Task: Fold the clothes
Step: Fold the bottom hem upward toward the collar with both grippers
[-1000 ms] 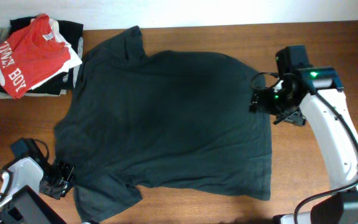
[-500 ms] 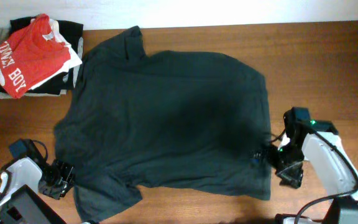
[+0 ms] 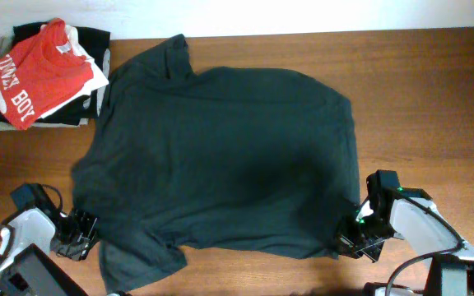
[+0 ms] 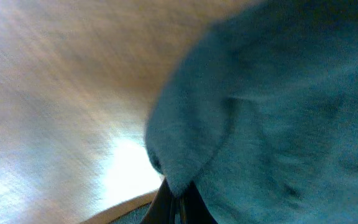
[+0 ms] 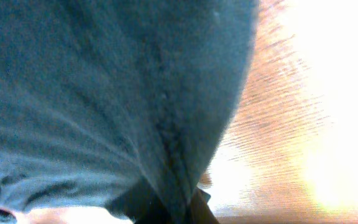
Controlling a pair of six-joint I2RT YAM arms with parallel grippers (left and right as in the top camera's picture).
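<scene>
The clothes (image 3: pixel 220 156), a large black T-shirt, lie spread flat across the wooden table (image 3: pixel 434 99), with no print showing. My left gripper (image 3: pixel 85 232) sits at the shirt's near-left sleeve. In the left wrist view it (image 4: pixel 180 202) is shut on a pinched fold of the dark fabric (image 4: pixel 272 112). My right gripper (image 3: pixel 350 243) is at the shirt's near-right hem corner. The right wrist view shows it (image 5: pixel 176 208) shut on the hem edge, with fabric (image 5: pixel 104 93) draping over the fingers.
A pile of other garments topped by a red shirt with white "BOY" lettering (image 3: pixel 35 74) lies at the far-left corner. Bare wood runs along the right side and the near edge. The table's far edge meets a white wall.
My right arm swung from the shirt's far-right edge down to its near-right corner and closed on the hem. My left gripper tightened on the sleeve fold without moving away.
</scene>
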